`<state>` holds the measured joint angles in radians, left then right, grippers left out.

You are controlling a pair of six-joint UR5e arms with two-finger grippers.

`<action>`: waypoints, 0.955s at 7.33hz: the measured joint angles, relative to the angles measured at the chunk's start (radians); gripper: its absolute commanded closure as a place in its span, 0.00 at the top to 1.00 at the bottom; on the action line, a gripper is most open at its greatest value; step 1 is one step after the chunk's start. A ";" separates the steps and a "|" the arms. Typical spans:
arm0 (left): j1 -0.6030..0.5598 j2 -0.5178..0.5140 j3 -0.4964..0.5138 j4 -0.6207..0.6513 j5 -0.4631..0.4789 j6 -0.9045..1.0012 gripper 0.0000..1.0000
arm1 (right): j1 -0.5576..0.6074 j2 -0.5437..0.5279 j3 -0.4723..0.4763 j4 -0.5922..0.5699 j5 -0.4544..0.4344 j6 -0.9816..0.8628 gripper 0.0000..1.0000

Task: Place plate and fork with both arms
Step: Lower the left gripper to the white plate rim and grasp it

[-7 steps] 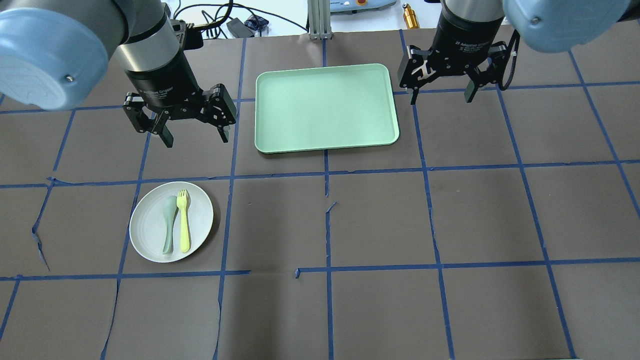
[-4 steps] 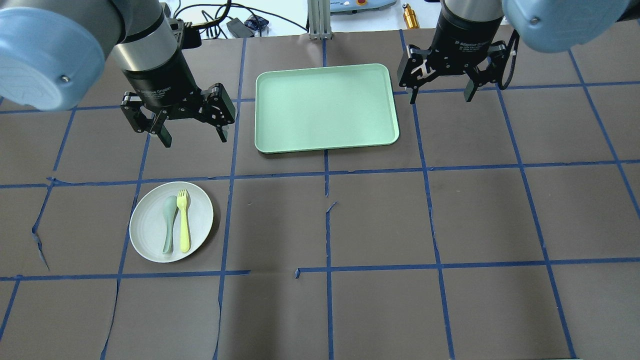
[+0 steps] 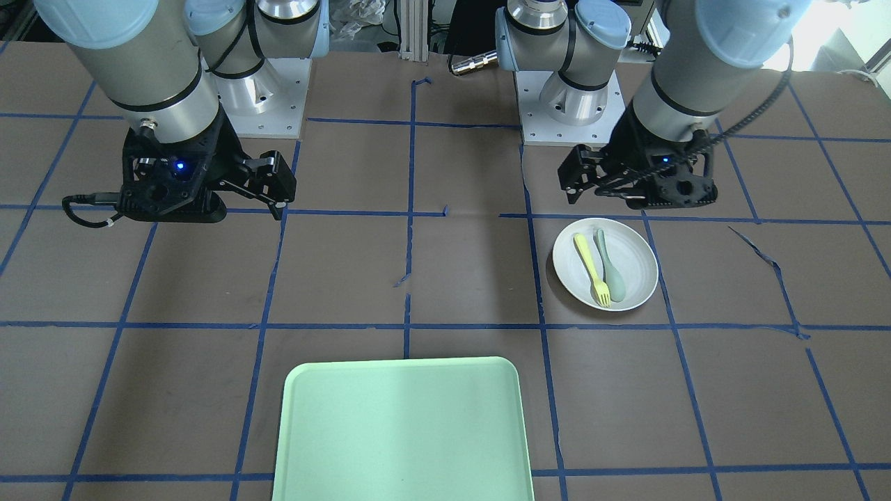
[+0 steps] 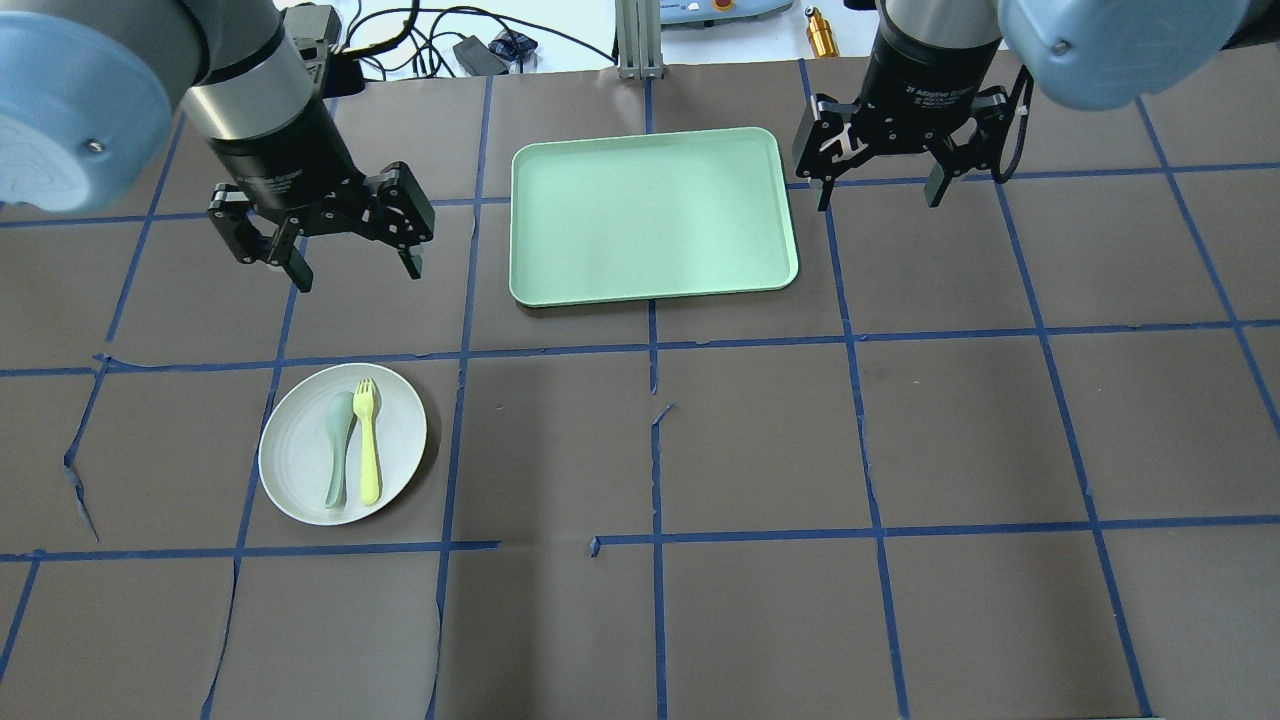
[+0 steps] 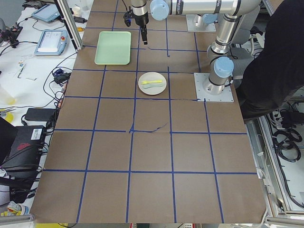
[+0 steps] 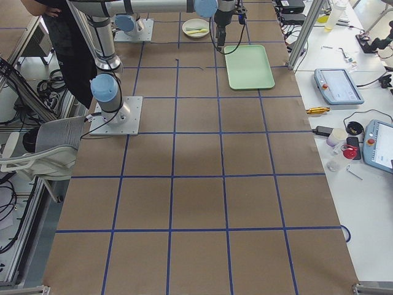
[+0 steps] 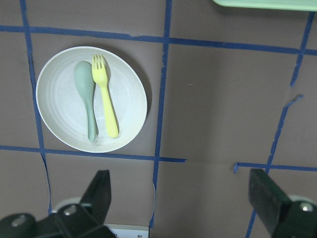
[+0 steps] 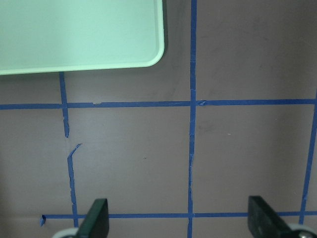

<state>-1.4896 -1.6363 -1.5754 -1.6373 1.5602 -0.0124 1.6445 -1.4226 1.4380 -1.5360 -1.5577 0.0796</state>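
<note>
The off-white plate (image 4: 300,470) lies on the table at the left, also in the front view (image 3: 633,261) and the left wrist view (image 7: 59,109). The pale yellow fork (image 4: 368,440) lies on it, tines away from me, beside a grey-green spoon (image 4: 338,450). The fork also shows in the left wrist view (image 7: 106,104). My left gripper (image 4: 355,272) is open and empty, held above the table beyond the plate. My right gripper (image 4: 878,198) is open and empty, right of the tray.
A mint-green tray (image 4: 650,215) lies at the far middle of the table, also in the front view (image 3: 404,431). Blue tape lines grid the brown table cover. Cables and a brass cylinder (image 4: 822,35) lie past the far edge.
My left gripper has moved to the left and slightly away from me, still open. The right gripper has barely moved. Plate, fork and spoon have not moved.
</note>
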 measured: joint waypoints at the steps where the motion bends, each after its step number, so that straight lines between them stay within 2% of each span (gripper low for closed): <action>1: 0.075 -0.005 -0.046 0.055 -0.004 0.065 0.99 | 0.000 0.000 0.001 -0.001 0.001 0.000 1.00; 2: 0.157 -0.013 -0.118 0.150 -0.009 0.151 0.94 | 0.000 0.001 0.002 -0.001 0.003 0.001 1.00; 3: 0.242 -0.024 -0.202 0.269 -0.016 0.275 0.84 | 0.000 0.002 0.002 -0.002 0.003 0.001 1.00; 5: 0.381 -0.064 -0.344 0.459 -0.065 0.471 0.84 | 0.001 0.004 0.003 -0.002 0.003 0.000 1.00; 6: 0.413 -0.093 -0.375 0.491 -0.086 0.527 0.84 | 0.001 0.007 0.004 -0.003 0.003 0.000 1.00; 7: 0.427 -0.124 -0.394 0.501 -0.094 0.572 0.79 | 0.001 0.009 0.005 -0.002 0.003 -0.001 1.00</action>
<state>-1.0625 -1.7601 -1.9696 -1.1360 1.4667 0.5596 1.6454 -1.4139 1.4434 -1.5383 -1.5549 0.0784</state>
